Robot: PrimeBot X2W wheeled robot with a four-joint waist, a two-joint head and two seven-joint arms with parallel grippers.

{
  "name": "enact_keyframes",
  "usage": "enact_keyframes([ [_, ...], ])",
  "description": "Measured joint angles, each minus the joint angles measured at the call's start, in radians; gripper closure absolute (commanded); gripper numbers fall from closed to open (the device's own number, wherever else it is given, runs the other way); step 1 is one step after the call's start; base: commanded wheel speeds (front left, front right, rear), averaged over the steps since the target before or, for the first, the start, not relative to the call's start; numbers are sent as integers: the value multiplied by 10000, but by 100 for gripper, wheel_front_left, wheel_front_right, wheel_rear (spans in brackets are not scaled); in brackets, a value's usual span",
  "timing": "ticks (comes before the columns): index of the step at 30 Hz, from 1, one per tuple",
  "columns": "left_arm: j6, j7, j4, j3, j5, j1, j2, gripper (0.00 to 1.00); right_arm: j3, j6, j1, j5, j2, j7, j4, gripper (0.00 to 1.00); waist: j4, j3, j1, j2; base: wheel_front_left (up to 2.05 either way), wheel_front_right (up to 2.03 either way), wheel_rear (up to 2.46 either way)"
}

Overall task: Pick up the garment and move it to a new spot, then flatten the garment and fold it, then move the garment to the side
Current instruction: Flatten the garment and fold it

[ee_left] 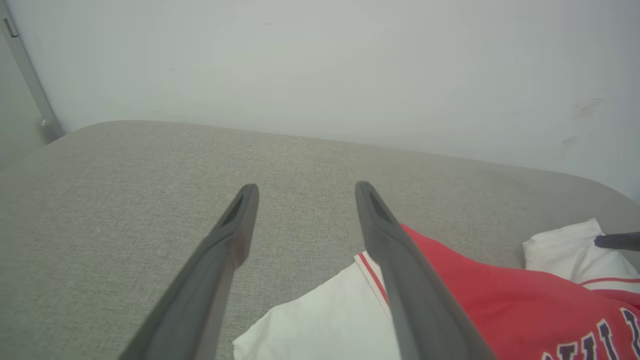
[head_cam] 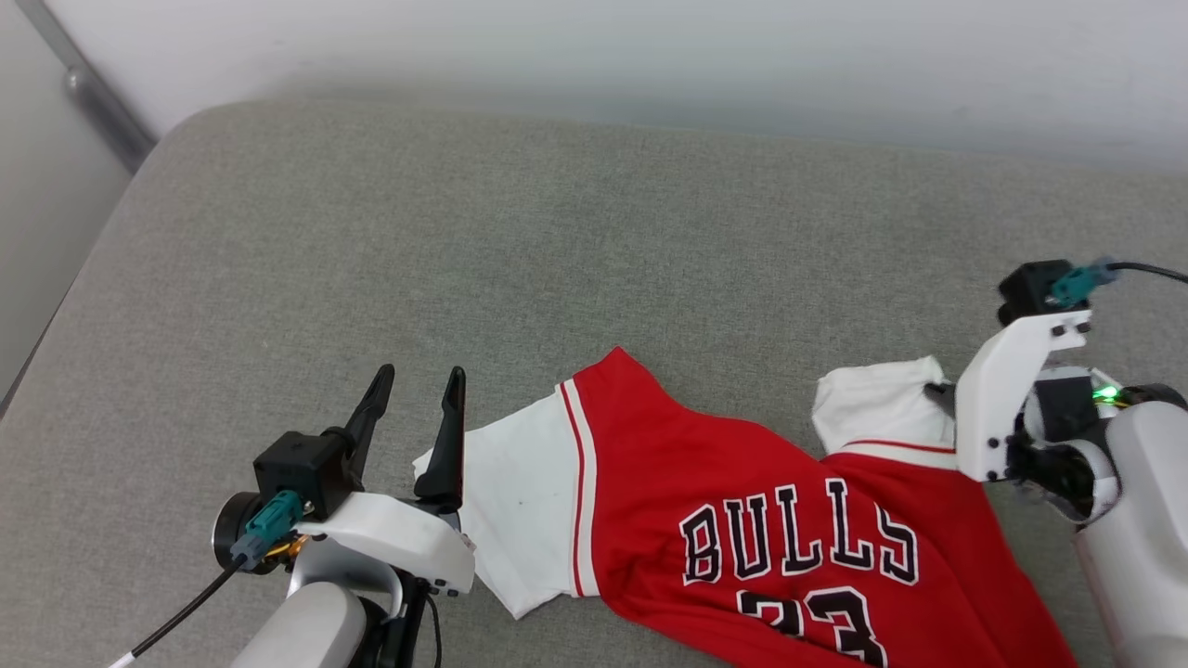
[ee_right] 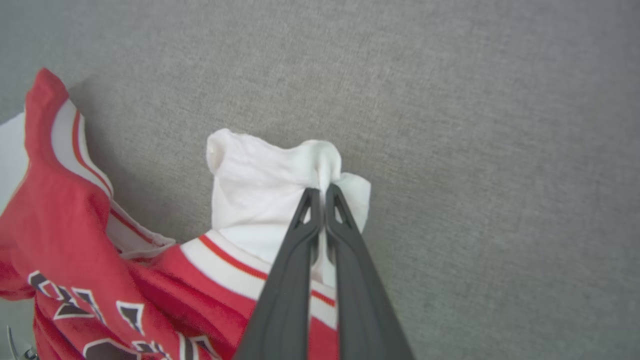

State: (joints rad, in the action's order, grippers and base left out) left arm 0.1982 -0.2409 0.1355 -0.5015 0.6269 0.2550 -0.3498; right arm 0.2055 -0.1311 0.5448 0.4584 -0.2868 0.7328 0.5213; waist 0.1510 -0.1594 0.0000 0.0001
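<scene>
Grey fabric is covering the padded surface (head_cam: 371,232) below a pale wall (head_cam: 650,56). From the head, the garment (head_cam: 742,520) is lying rumpled at the near edge, with the left pincer (head_cam: 419,373) hovering just beside its white sleeve (head_cam: 520,501). From the left wrist, those fingers are gaping wide and holding nothing. From the right wrist, the right pincer (ee_right: 322,191) is pinching the other sleeve (ee_right: 260,190) tight. Flattening seems to be in hand; next, the left probably needs to be gripping its sleeve so both can draw apart.

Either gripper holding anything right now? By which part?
Right gripper is shut on the garment, pinching its white sleeve near the edge. Left gripper is open, empty.
</scene>
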Motion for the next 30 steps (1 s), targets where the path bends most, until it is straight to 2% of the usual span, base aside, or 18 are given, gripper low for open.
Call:
enact_keyframes([
  [3,35,-17,-8,35,6,-95,-40,0,-1068,0,-302,-178,4,-604,-341,100,-137,202,0,0,0,0,0],
  [7,98,-21,-69,38,13,-310,-134,0,-2915,0,-1491,-723,194,-911,-836,100,-386,410,0,0,0,0,0],
  [12,178,96,-125,-4,21,-455,-203,0,-5202,2,-3317,-1413,1035,-951,-1227,100,-617,567,0,0,0,0,0],
  [14,221,142,-140,-12,23,-513,-255,0,-5856,2,-3882,-1624,1519,-1089,-1243,100,-677,630,-1,0,0,0,0],
  [15,232,157,-148,-6,29,-546,-270,0,-6009,-8,-4101,-1747,1691,-1214,-1244,97,-705,660,0,0,0,0,0],
  [16,251,174,-153,-2,42,-584,-291,0,-6136,-8,-4231,-1814,1822,-1369,-1256,67,-731,689,0,0,0,0,0],
  [17,261,182,-167,8,77,-639,-318,0,-6241,-8,-4265,-1829,1948,-1572,-1290,0,-759,716,-1,0,0,0,0],
  [24,491,334,-234,90,194,-935,-481,0,-5889,4,-4712,-1569,2282,-4121,-1942,0,-904,1118,0,0,0,0,0],
  [30,658,554,-408,244,401,-1226,-644,0,-4987,2,-5170,-1509,2322,-5699,-3047,0,-1014,1528,0,0,0,0,0],
])
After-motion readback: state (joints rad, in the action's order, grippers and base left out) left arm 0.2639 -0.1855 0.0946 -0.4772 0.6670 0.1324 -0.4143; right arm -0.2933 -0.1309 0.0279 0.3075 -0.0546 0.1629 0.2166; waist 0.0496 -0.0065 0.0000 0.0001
